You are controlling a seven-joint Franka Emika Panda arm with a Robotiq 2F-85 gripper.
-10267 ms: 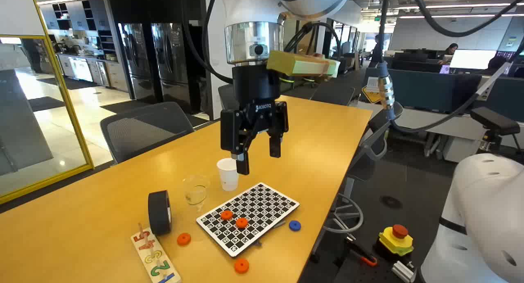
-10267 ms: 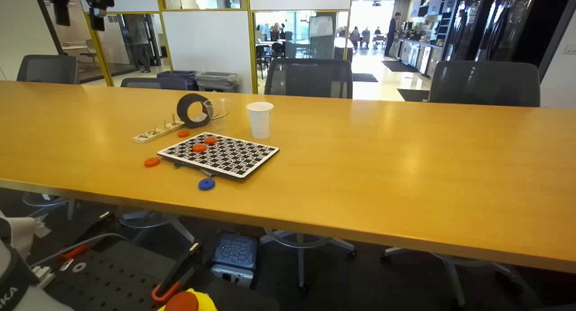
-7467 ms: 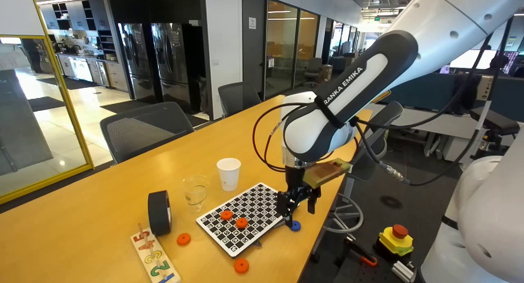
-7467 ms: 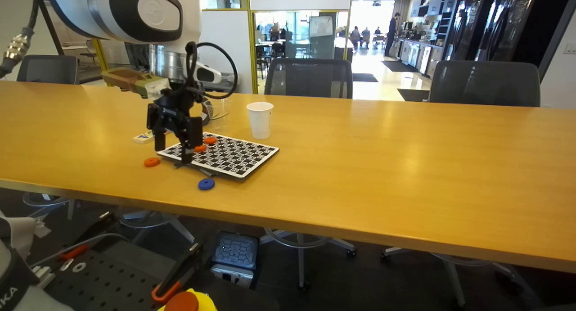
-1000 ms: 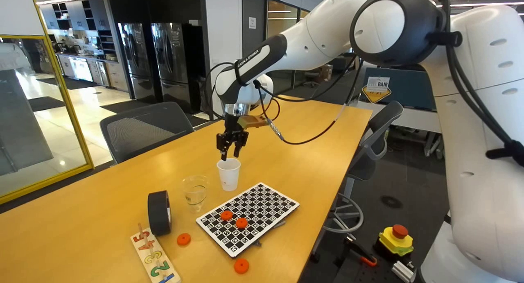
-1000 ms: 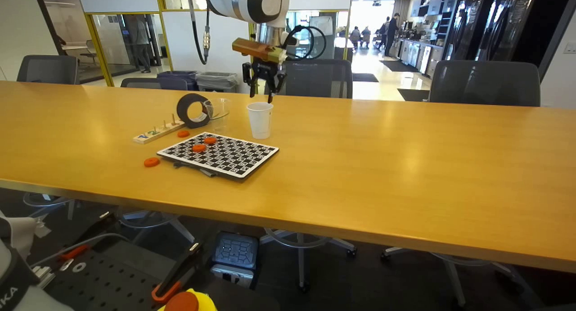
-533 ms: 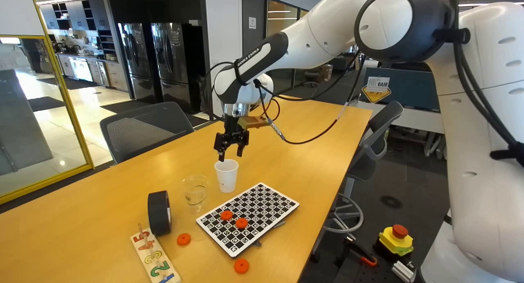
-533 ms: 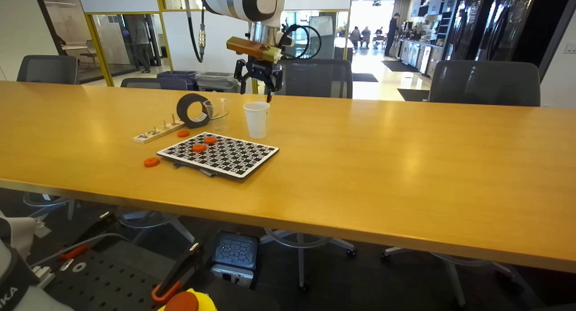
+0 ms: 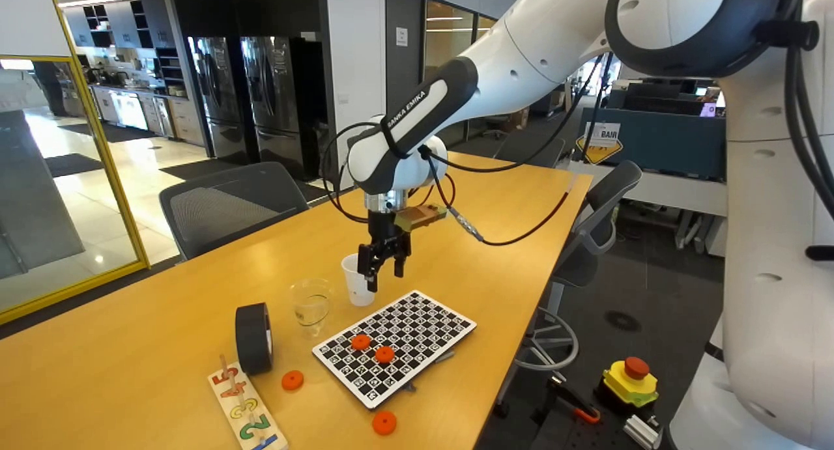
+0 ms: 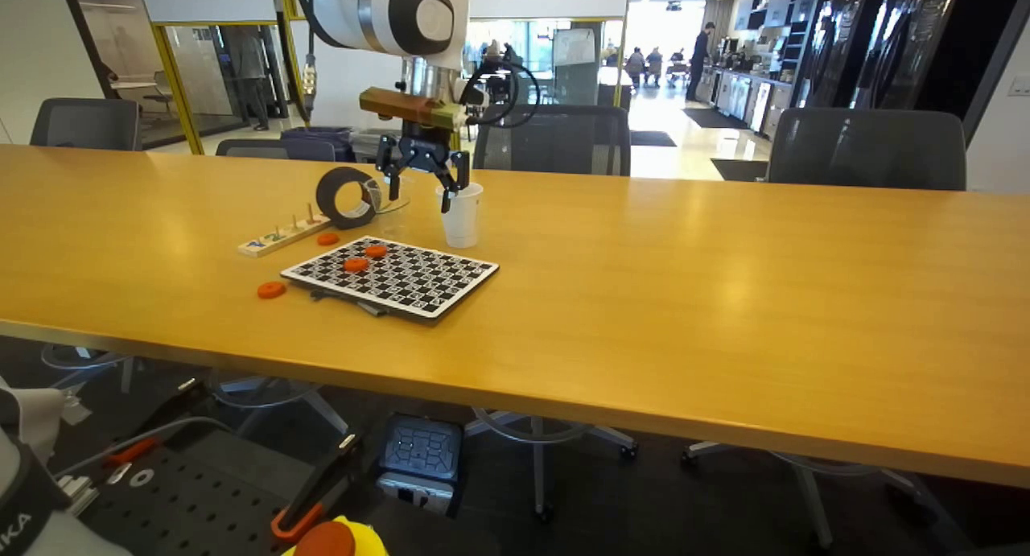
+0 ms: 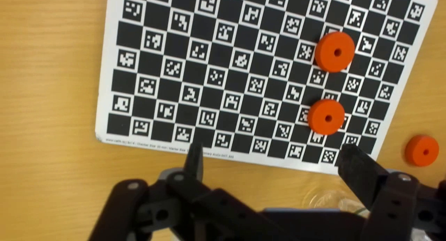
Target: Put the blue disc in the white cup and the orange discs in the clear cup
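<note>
My gripper (image 9: 386, 281) is open and empty, in front of the white cup (image 9: 354, 282) and above the table. In an exterior view the gripper (image 10: 420, 203) partly overlaps the white cup (image 10: 465, 224), which stands upright. The blue disc is out of view; the cup's inside is hidden. The clear cup (image 9: 311, 307) stands beside the white cup; its blurred rim (image 11: 324, 198) shows in the wrist view. Two orange discs lie on the checkered board: one orange disc (image 9: 360, 342) and another orange disc (image 9: 384, 354). More lie on the table: an orange disc (image 9: 292, 379) and an orange disc (image 9: 384, 423).
The checkered board (image 9: 417, 326) lies in front of the cups, with something dark under its near edge. A black tape roll (image 9: 253, 338) stands close to the clear cup. A wooden number strip with pegs (image 9: 244, 407) lies beside the roll. Chairs line the table (image 10: 724, 298).
The blue disc, on the table by the board earlier, is gone from there. The gripper opened wider over the white cup, which shifted slightly, then moved off it, lower and toward the board.
</note>
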